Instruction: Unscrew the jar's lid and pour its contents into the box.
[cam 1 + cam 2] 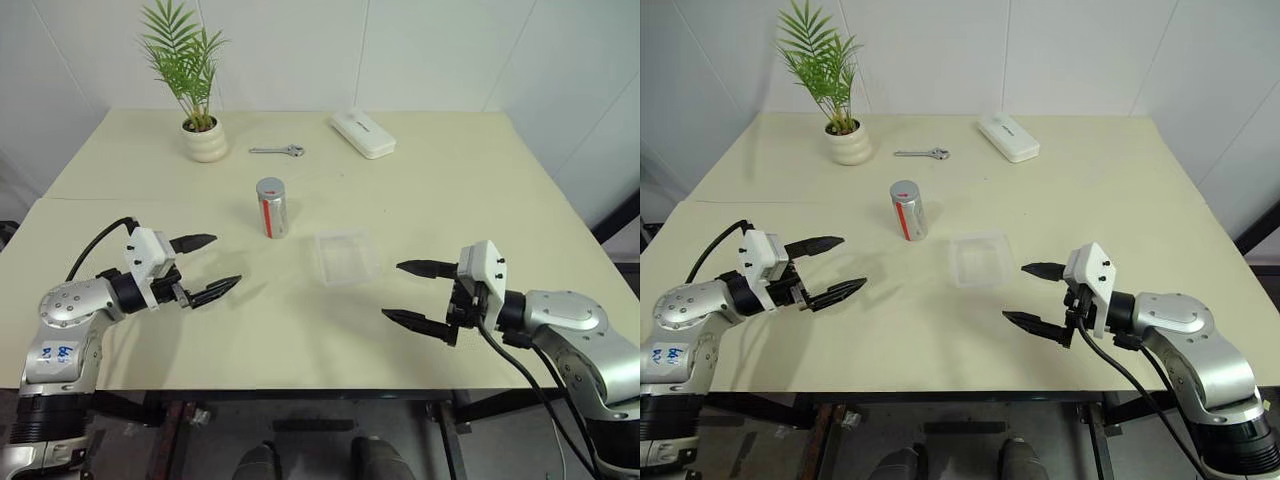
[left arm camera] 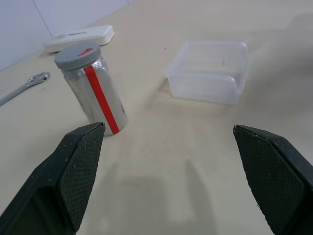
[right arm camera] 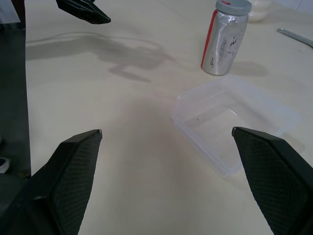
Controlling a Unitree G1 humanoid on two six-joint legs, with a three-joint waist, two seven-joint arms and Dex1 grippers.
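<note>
the jar (image 1: 272,208) stands upright near the middle of the pale surface (image 1: 450,200), its grey lid (image 1: 271,187) on top and the red and white label strip running down its side. taking the jar as the landmark: the box (image 1: 346,257), a clear shallow tray, sits on the surface just to the jar's right and a little nearer the robot, apart from it and not touching. in the right wrist view its inside looks bare apart from a tiny speck.

the left gripper (image 1: 205,268) hangs above the surface to the jar's left and nearer the robot, well apart from it. its two black fingers (image 2: 80,164) are spread wide with nothing between them; in the left wrist view the jar stands beyond the fingers, close to the line of one of them, and the box lies beyond the gap.

the right gripper (image 1: 415,295) is to the jar's right and nearer the robot, past the box and clear of it. its fingers (image 3: 78,169) are likewise spread wide and hold nothing; the box lies beyond them, the jar farther off.

behind the jar lie a wrench (image 1: 277,150), a potted plant (image 1: 200,110) to the left and a white oblong case (image 1: 363,133) to the right.
</note>
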